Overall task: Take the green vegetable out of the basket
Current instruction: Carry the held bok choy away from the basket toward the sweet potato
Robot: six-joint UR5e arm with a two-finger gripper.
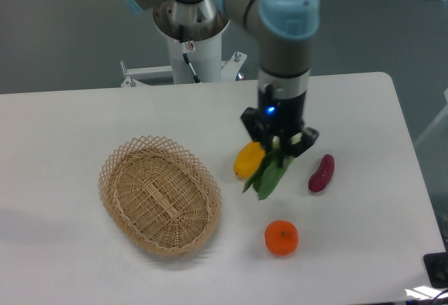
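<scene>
Hand [279, 144] apparently gripping green vegetable [269, 173], leaves hanging, between mango [249, 159] and sweet potato [322, 173]

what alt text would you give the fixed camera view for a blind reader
A robot arm's gripper holds a leafy bok choy above a white table, between a yellow mango and a purple sweet potato. An empty wicker basket sits to the left, and an orange lies near the front.

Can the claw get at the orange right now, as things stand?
Probably not yet: the claw is shut on the green vegetable. The orange itself sits uncovered on the table, nothing over it.
</scene>
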